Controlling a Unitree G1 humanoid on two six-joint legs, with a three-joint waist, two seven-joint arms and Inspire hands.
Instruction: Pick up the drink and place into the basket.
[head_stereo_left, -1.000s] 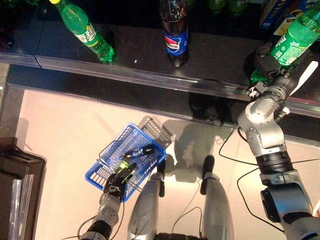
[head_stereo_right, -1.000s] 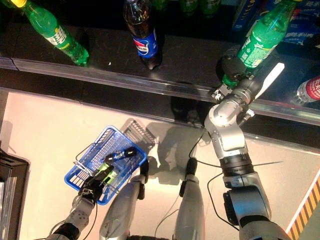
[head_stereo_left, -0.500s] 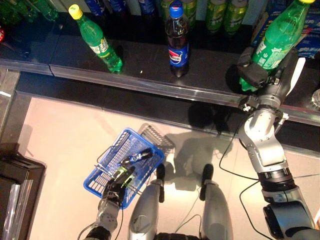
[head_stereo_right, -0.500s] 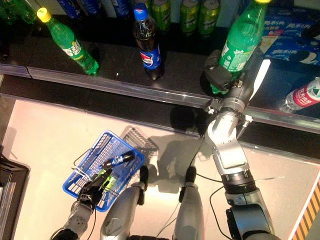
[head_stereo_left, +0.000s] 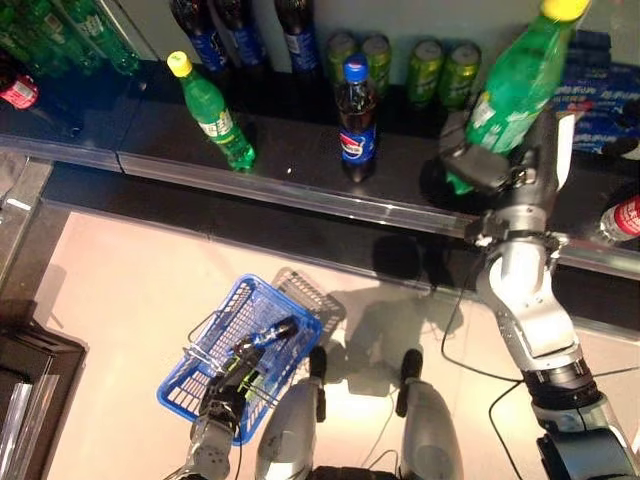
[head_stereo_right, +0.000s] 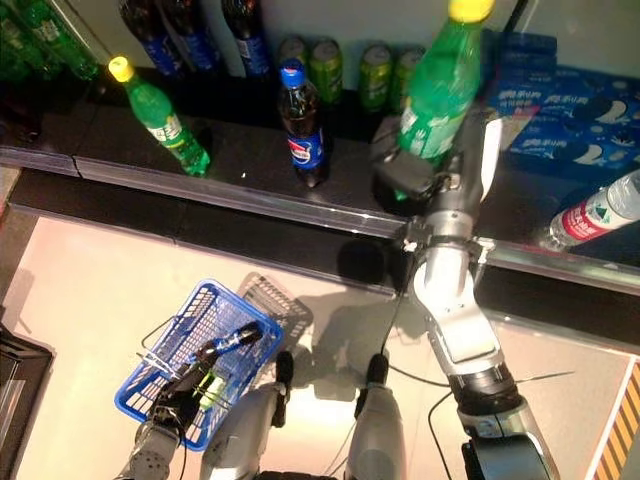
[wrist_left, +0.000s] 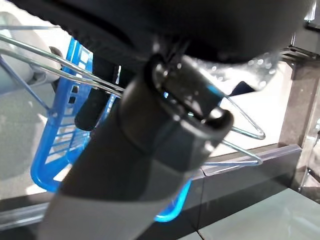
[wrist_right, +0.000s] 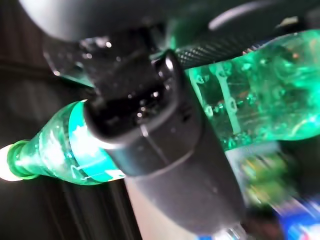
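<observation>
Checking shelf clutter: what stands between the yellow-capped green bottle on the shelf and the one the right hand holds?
A blue-capped cola bottle, seen in both eye views.

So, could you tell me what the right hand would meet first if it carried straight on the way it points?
Probably the green cans at the back of the shelf, since the right hand, shut on the green bottle, points that way; depth is unclear.

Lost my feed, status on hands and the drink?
Right hand shut on green bottle, lifted above shelf. Left hand shut on blue basket's handle, low left. One dark bottle already inside. Nothing seen blocking the way.
</observation>
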